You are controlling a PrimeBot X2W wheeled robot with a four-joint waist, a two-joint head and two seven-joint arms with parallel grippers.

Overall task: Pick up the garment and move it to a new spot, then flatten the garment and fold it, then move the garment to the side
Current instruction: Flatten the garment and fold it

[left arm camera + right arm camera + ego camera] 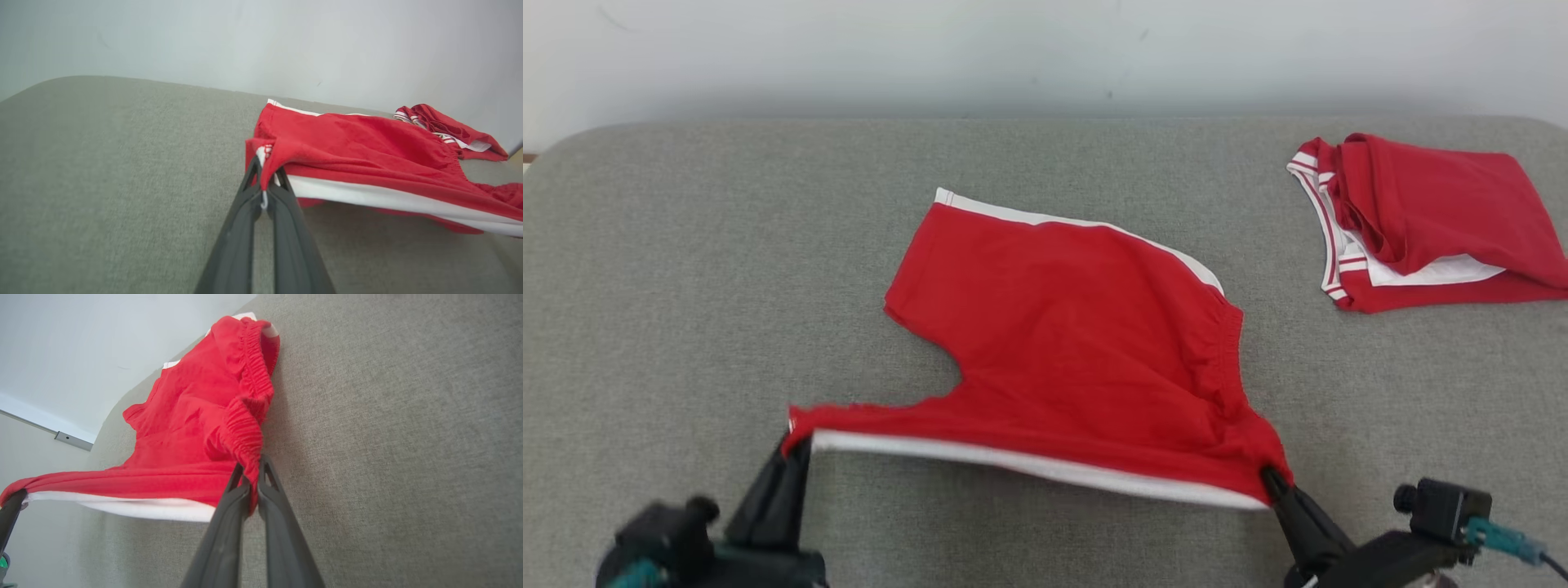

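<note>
Head view, garment: you had the red cloth shorts (1078, 351), white-striped down the sides and gathered at the waistband, spread over the middle of the grey fabric-covered desk (686, 245). The near edge was raised off the desk and pulled taut between your two pincers.
Head view, left pincer: your left pincer (796, 447) was clamped on the near leg-hem corner of the shorts, at the lower left.
Head view, right pincer: your right pincer (1270, 478) was clamped on the near end of the waistband, at the lower right.
Head view, other cloth: a folded red garment with red-and-white striped trim (1437, 212) lay at the desk's far right, well apart from the shorts. A pale wall (1013, 49) stood behind.
Left wrist view, grip: the two dark fingers (237, 216) met on a pinch of red hem with a little white edging between their tips.
Left wrist view, stripe: the white stripe ran off to the right, clear of the desk, with shadow beneath it.
Left wrist view, background: the folded garment showed beyond the shorts, close to the wall.
Right wrist view, grip: the fingers were pressed together on the gathered waistband, which ran up and away over the desk.
Right wrist view, far end: the stripe stretched left to the tip of your left pincer at the picture's edge.
</note>
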